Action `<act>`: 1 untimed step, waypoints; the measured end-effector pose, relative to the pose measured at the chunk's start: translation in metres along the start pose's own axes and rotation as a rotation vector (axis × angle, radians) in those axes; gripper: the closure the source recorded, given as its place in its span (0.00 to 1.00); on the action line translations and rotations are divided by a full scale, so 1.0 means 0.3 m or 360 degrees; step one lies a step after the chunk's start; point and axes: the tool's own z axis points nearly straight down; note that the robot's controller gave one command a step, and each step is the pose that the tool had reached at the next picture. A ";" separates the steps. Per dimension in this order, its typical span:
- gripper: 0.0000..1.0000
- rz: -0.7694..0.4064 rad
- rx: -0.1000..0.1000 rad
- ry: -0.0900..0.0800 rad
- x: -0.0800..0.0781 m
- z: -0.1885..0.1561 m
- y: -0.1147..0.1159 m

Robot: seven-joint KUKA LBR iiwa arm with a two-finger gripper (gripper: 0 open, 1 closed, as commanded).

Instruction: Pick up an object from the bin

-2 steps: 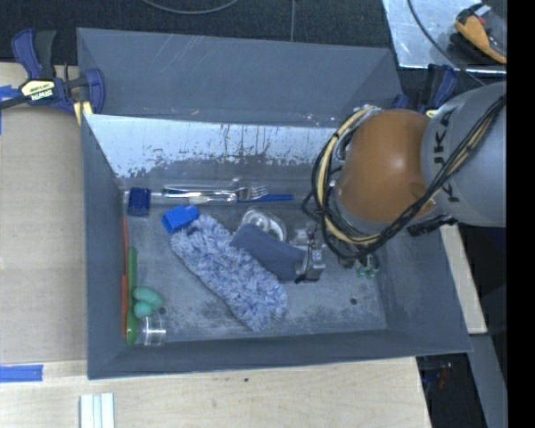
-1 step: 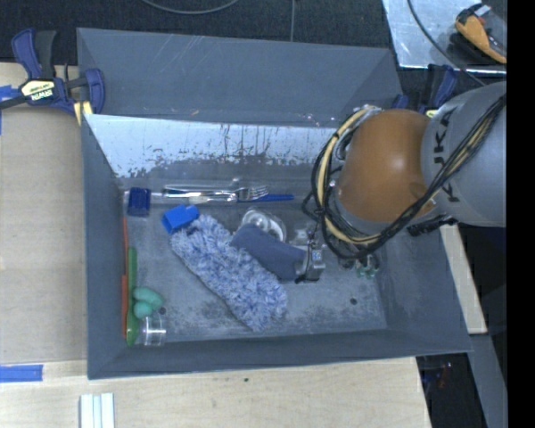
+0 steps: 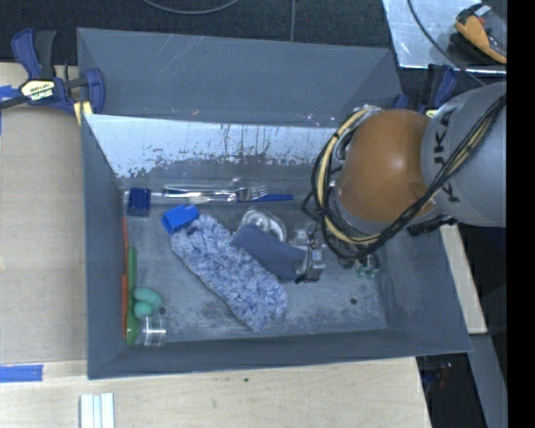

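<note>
Jaws sit low at the right end of a dark blue folded cloth [image 3: 269,252]; the wrist hides them from above, so you cannot tell whether they are spread or closed. The grey bin [image 3: 98,266] holds the arm's orange-covered wrist [image 3: 383,168] on its right side. At mid-floor a long knitted blue cloth [image 3: 227,279] lies touching the dark cloth's left edge. A fork [image 3: 223,193] and a blue block [image 3: 180,218] lie near the back wall. Treat this as the grasp stage. Next, confirm closure on the dark cloth, then lift straight up; expect the knitted cloth to drag.
</note>
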 end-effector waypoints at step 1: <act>1.00 0.0010 0.0002 0.0018 0.012 -0.058 0.014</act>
